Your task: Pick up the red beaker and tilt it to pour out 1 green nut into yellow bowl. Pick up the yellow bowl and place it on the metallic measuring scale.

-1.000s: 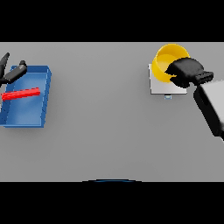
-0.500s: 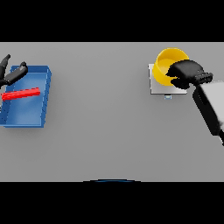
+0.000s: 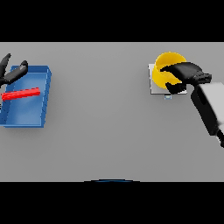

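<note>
1. Worktop (image 3: 109, 131): we record a plain grey surface that carries every item listed below.

2. Yellow bowl (image 3: 165, 70): we find it at the far right of the worktop, sitting over the metallic measuring scale. Its open mouth faces up and its interior shows yellow; we cannot make out any contents inside.

3. Metallic measuring scale (image 3: 154, 87): we note a pale square plate beneath the yellow bowl, with its left edge and lower left corner showing past the bowl's wall. A small tab shows at its near edge.

4. Right hand (image 3: 183, 72): we see it reaching in from the right side, dark fingers opening over the near right rim of the yellow bowl, thumb opening by the bowl's outer wall. The hand is loosening from the bowl, covering its right portion; the bowl's left half lies clear of the hand.

5. Blue tray (image 3: 41, 103): we log it at the far left of the worktop, well apart from the bowl and scale.

6. Red bar (image 3: 21, 93): we list a long red item lying in the blue tray, its left end over the tray's left rim, slightly tilted.

7. Left hand (image 3: 11, 74): we place it at the left edge, above the tray's far left corner, fingers spread apart and holding nothing.
</note>
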Robot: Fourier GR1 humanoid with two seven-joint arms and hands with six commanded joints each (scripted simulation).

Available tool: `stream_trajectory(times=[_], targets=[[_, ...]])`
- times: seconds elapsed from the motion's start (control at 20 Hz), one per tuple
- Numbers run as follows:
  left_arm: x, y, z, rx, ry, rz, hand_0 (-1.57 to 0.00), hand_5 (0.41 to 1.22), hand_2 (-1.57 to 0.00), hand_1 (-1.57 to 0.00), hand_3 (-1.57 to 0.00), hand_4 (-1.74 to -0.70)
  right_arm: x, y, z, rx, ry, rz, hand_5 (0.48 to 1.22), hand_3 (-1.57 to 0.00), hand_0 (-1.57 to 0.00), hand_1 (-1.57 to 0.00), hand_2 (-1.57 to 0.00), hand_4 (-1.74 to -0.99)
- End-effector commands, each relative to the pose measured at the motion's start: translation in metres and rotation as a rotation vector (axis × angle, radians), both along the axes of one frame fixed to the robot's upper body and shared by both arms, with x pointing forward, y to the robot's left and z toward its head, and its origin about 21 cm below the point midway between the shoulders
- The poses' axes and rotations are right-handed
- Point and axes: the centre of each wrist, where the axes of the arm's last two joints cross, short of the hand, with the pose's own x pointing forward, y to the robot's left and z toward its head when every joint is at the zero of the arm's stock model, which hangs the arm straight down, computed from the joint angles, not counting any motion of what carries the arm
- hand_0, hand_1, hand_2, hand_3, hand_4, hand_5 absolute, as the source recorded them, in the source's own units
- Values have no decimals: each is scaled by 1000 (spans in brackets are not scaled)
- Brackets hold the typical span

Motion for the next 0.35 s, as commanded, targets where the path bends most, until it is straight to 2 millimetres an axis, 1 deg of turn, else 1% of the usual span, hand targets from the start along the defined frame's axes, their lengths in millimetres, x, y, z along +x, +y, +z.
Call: stream_trajectory(times=[0.0,0.05,0.1,0.15,0.2,0.25,0.3], targets=[[0,2,0,-3,4,8,1,750,1,1,1,-834,0,-3,0,-16,2,10,824,-164,-247,-243,-192,-1448],[0,2,0,-2,1,8,1,752,1,1,1,-835,0,-4,0,-27,3,14,817,-131,-198,-194,-153,-1435],[-1,2,-1,-4,1,8,1,753,1,1,1,-836,1,-1,1,-36,7,13,811,-105,-158,-155,-122,-1422],[0,-1,2,-3,-2,1,1,755,1,1,1,-835,2,-2,1,-40,12,7,804,-84,-126,-124,-98,-1409],[-2,0,2,-1,-5,0,1,759,1,1,1,-834,1,-6,3,-45,19,3,798,-67,-101,-99,-78,-1401],[-1,-2,0,1,-5,-4,1,760,1,1,1,-833,1,-3,2,-44,22,7,787,-53,-80,-79,-62,-1395],[-2,0,0,2,-3,2,1,760,1,1,1,-833,0,-3,1,-40,23,7,779,-42,-64,-63,-50,-1390]])
